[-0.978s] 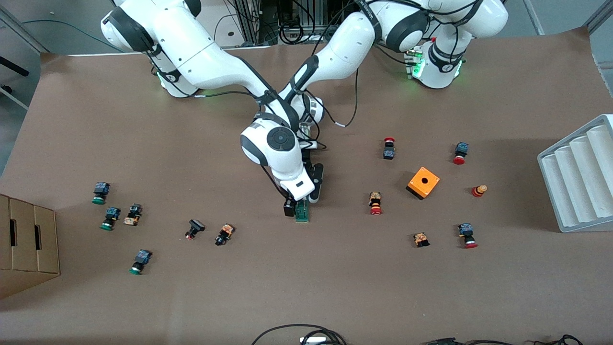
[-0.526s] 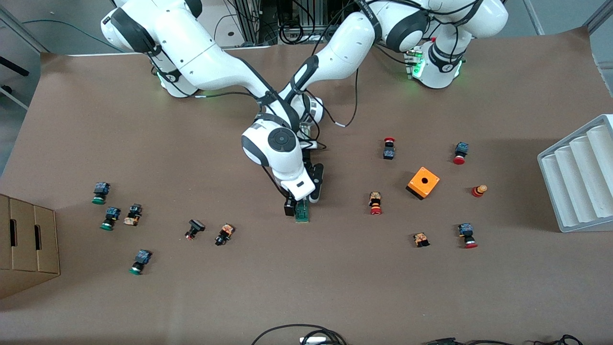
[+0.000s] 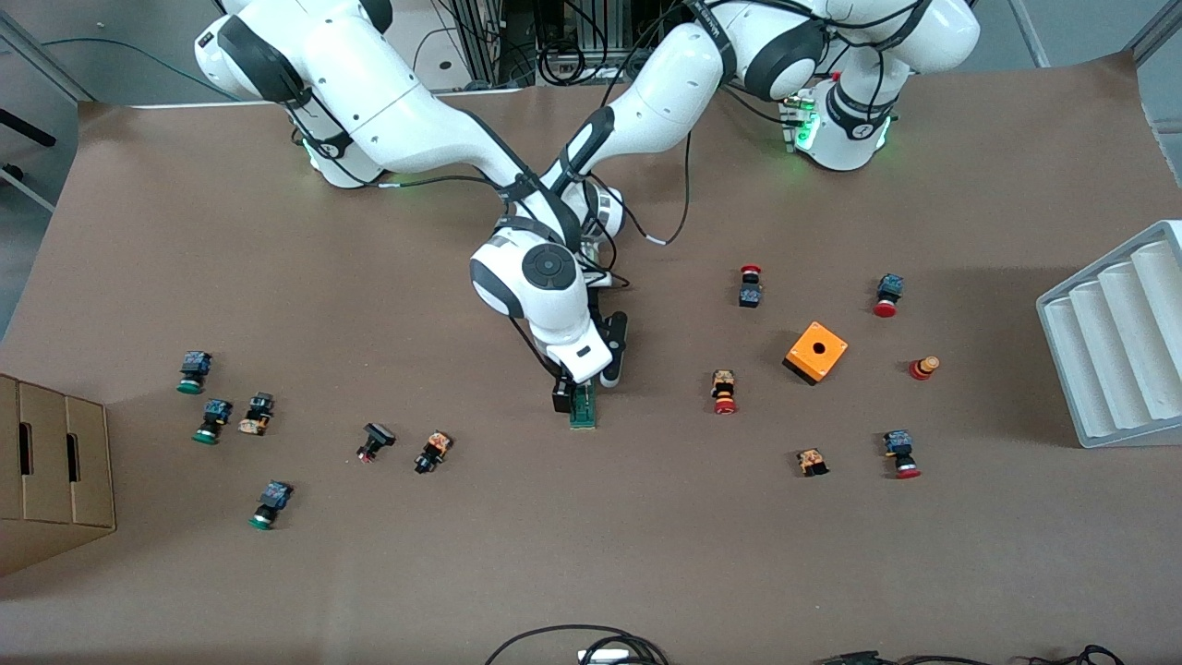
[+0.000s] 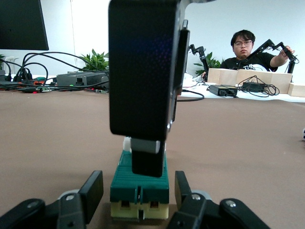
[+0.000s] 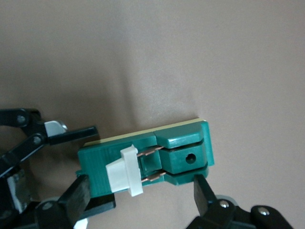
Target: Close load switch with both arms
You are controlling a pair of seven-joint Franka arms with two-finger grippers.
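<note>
A robotics lab: two white arms [image 3: 397, 102] bolted at a paper-covered desk [image 3: 591, 554], cables [image 4: 43, 62], boxed electronics, a seated operator [image 4: 248, 50].

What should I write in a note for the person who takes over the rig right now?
Left gripper: shut on the load switch, which lies mid-table.
Right gripper: open, low over the switch.
Done: the switch is gripped and steadied.
Left: the white sliding piece looks not pushed in, and the copper blades show. The right arm probably has to push it home.
</note>
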